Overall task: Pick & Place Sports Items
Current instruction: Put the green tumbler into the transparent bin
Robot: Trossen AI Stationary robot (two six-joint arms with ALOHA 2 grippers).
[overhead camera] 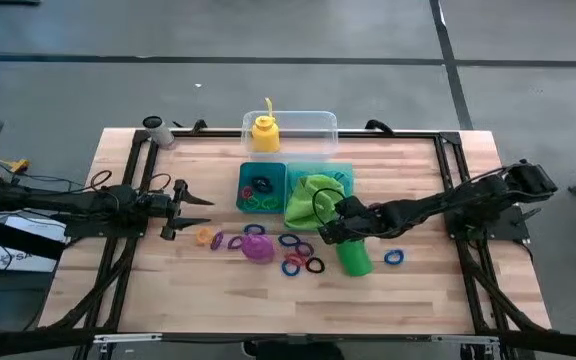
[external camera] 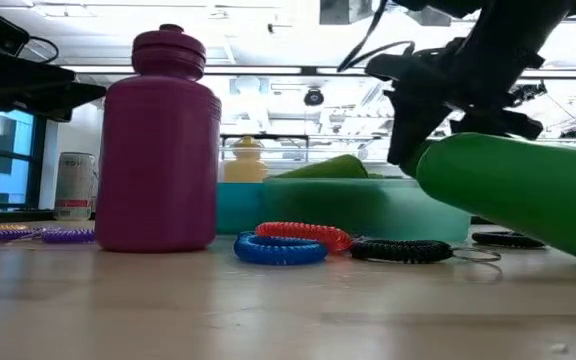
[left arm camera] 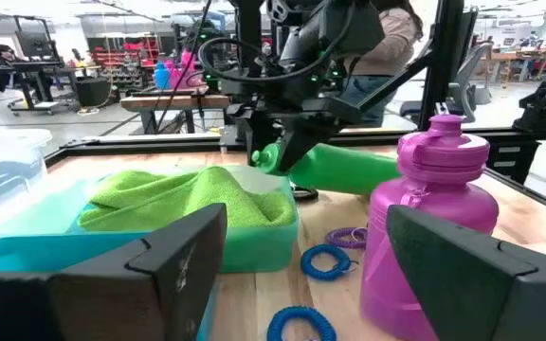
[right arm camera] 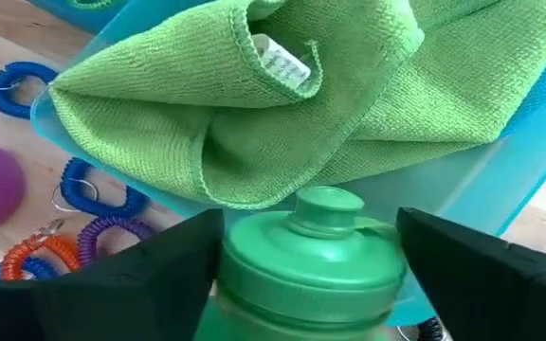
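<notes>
A green bottle (overhead camera: 354, 258) lies slanted just near-side of the teal two-part tray (overhead camera: 244, 203), with my right gripper (overhead camera: 334, 232) shut on its cap end. The tray's right part holds a lime-green cloth (right arm camera: 282, 114); its left part holds rings (overhead camera: 259, 190). A purple bottle (overhead camera: 258, 247) stands upright on the table. A yellow bottle (overhead camera: 264, 131) stands in the clear tub (overhead camera: 318, 125). Loose rings (overhead camera: 303, 262) lie between the two near bottles. My left gripper (overhead camera: 200, 201) waits open at the table's left. My right gripper pinches the green bottle's shoulder (right arm camera: 254, 270), just below the cap (right arm camera: 328, 210), one finger on each side. The fingers slant down from the table's right. The cap end (external camera: 430, 168) is raised off the table and points at the tray; the base end runs out of the low view.
A blue ring (overhead camera: 394, 257) lies right of the green bottle; orange (overhead camera: 205, 237) and purple (overhead camera: 230, 241) rings lie left of the purple bottle. A can (overhead camera: 155, 128) stands at the far left corner. Bare wood shows along the near edge and at the right.
</notes>
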